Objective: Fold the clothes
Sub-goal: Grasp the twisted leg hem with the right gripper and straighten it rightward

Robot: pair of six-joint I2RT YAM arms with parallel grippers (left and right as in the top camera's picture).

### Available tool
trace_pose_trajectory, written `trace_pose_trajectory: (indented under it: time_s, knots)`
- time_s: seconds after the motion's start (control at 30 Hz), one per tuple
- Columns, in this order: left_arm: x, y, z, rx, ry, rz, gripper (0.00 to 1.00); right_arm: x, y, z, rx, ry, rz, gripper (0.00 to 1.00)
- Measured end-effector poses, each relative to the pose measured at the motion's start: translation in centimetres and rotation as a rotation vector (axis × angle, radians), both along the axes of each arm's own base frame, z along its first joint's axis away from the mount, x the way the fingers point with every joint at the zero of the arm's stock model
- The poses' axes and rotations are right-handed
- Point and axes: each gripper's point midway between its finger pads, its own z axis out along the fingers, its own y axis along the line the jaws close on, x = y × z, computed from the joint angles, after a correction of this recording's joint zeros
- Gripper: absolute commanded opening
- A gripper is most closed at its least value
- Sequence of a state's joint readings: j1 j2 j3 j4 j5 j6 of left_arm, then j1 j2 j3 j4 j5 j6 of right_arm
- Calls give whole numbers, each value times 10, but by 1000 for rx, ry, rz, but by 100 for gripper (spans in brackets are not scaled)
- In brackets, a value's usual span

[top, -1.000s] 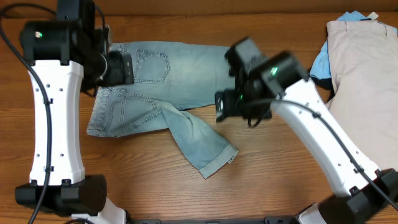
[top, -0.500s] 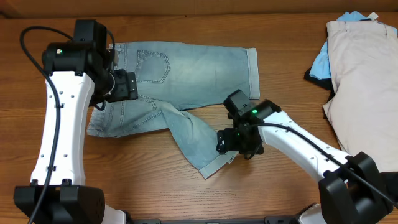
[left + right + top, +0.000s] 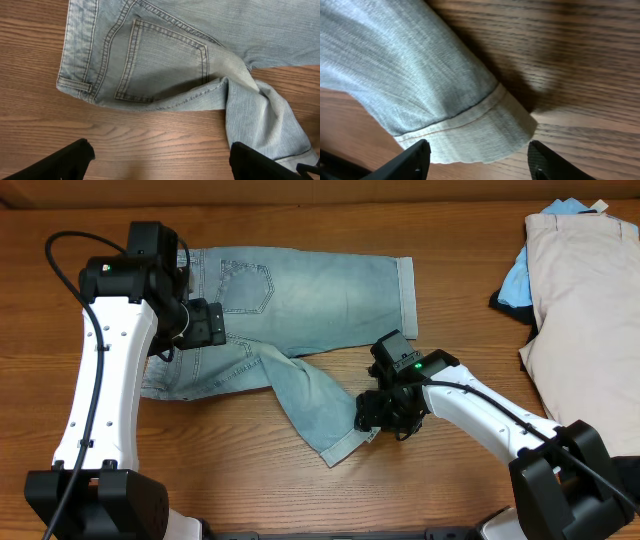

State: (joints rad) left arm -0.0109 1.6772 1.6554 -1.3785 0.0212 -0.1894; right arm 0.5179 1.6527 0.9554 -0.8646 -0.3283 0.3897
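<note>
The clothes in play are light-blue denim shorts [image 3: 300, 295] lying flat on the wooden table, back pockets up. One leg reaches right. The other leg is folded diagonally toward the front and ends in a cuffed hem [image 3: 345, 442]. My left gripper [image 3: 205, 325] hovers over the waist end; in the left wrist view it [image 3: 160, 162] stands wide open over bare wood just below the waistband and pocket [image 3: 165, 60]. My right gripper [image 3: 378, 415] sits at the folded leg's cuff [image 3: 470, 135]; it [image 3: 479, 162] is open, with a finger on either side of the hem.
A beige garment [image 3: 585, 290] lies at the far right, with a bright blue one [image 3: 515, 278] and a bit of black cloth [image 3: 503, 304] at its left edge. The table's back edge runs along the top of the overhead view.
The right arm swung from above the upper leg down and toward the front, to the folded leg's cuff. The left arm moved lower over the waist.
</note>
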Motion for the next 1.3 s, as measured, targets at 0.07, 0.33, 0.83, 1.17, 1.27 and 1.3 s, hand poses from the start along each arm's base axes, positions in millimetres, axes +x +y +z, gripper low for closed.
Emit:
trace_pose_trajectory:
  time_s: [0.07,0.33,0.83,1.17,1.27,1.3]
  knots:
    - [0,0,0,0,0,0,96,-1,1,1,9,2,7,59]
    - [0,0,0,-1,1,4,100,-3,4,0,27,14,22,34]
    - [0,0,0,-1,1,4,100,11,19,5,69,82,-282,40]
    - [0,0,0,0,0,3,100,31,8,9,65,49,-347,4]
    - [1,0,0,-1,-3,3,100,57,-7,29,71,-5,-346,4]
    - [1,0,0,-1,-4,3,100,68,-10,39,80,-36,-340,4]
